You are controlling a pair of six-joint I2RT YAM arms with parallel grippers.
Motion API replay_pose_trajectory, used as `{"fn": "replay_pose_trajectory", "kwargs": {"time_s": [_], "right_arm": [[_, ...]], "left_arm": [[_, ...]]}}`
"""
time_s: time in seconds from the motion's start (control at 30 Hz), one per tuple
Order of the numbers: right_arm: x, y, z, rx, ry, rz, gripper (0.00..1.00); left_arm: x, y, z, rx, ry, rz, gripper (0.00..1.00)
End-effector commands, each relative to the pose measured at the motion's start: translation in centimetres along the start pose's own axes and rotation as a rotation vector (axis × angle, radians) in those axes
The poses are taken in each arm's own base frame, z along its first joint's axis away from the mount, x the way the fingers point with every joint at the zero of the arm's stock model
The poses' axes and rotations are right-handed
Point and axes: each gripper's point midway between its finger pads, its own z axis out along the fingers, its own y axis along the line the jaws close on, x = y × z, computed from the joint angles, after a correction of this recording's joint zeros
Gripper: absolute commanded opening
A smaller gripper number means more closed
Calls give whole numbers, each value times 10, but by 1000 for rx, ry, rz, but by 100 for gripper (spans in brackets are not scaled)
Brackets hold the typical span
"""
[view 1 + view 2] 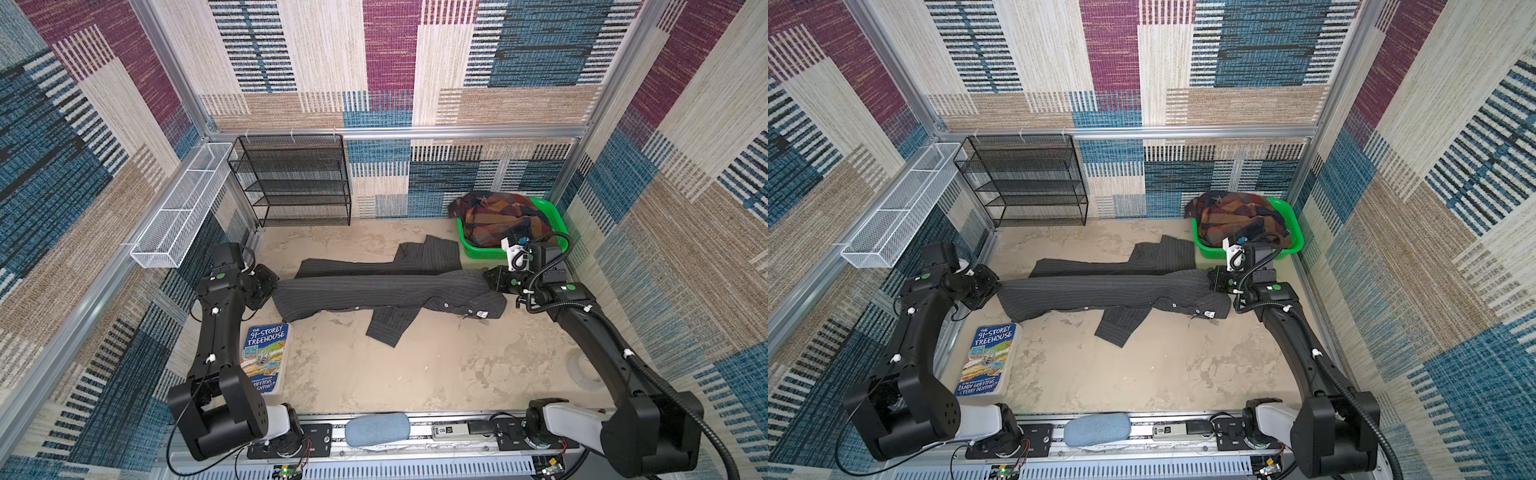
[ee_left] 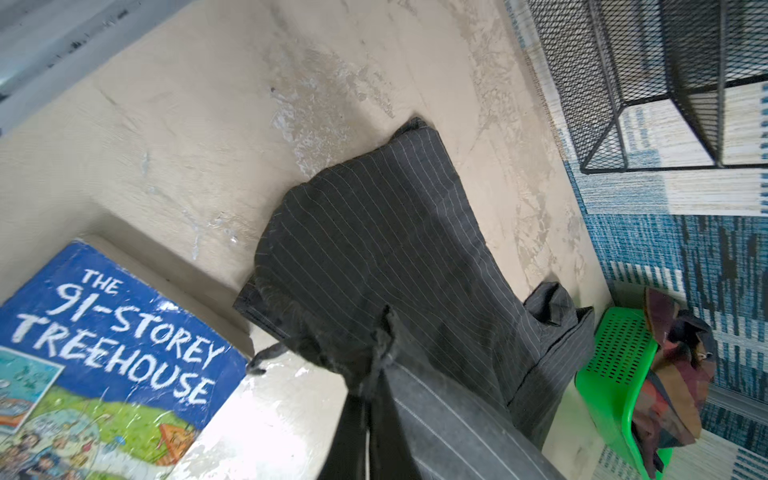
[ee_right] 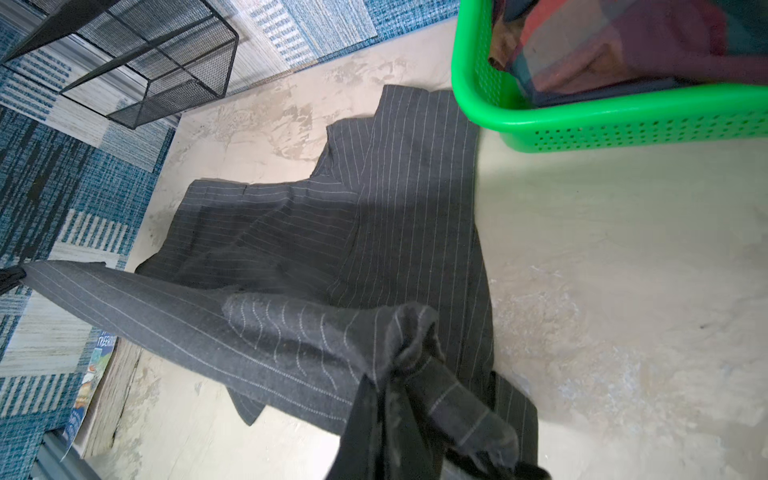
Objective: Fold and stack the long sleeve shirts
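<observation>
Top views: left pincer (image 1: 276,286) and right pincer (image 1: 486,276) clamp the charcoal shirt (image 1: 374,289) taut mid-frame; uneven pulling may slip it.

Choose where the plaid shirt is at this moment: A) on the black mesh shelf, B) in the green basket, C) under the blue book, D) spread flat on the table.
B: the plaid shirt lies bunched inside the green basket, in both top views; the grey pinstriped shirt is the one stretched outside it.
</observation>
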Motion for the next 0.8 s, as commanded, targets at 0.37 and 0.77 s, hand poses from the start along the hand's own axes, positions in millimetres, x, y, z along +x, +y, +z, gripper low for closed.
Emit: {"fn": "replay_pose_trajectory", "kwargs": {"time_s": [0.37, 0.77], "right_arm": [[-2, -17, 25, 46, 31, 76, 4], [8, -54, 93, 106, 127, 97, 19]], "left_arm": [[-9, 13, 36, -67, 49, -8, 0], [-13, 6, 101, -117, 158, -8, 3]]}}
